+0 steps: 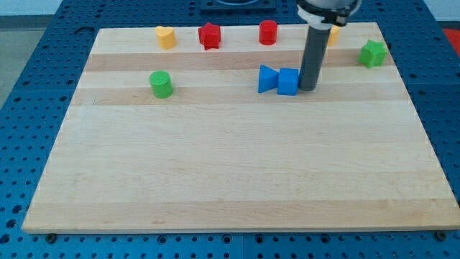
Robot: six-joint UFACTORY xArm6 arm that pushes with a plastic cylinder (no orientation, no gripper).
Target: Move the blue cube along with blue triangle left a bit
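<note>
My tip (307, 88) touches the smooth blue cube (287, 82) beside the blue triangle (267, 78); no pincer.

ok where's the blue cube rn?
Upper middle of the board, right of centre: the blue cube sits against the blue triangle on its left, with my tip at its right side.

We are looking at a lab or robotics test bench. A pale wooden board (237, 173) lies on a blue perforated metal bench top (29, 86) with a regular grid of mounting holes, which shows past all four edges of the board. Small coloured plastic blocks sit along the board's far edge, such as a red star (209, 35) and a green cylinder (161, 84) nearer its left edge.
</note>
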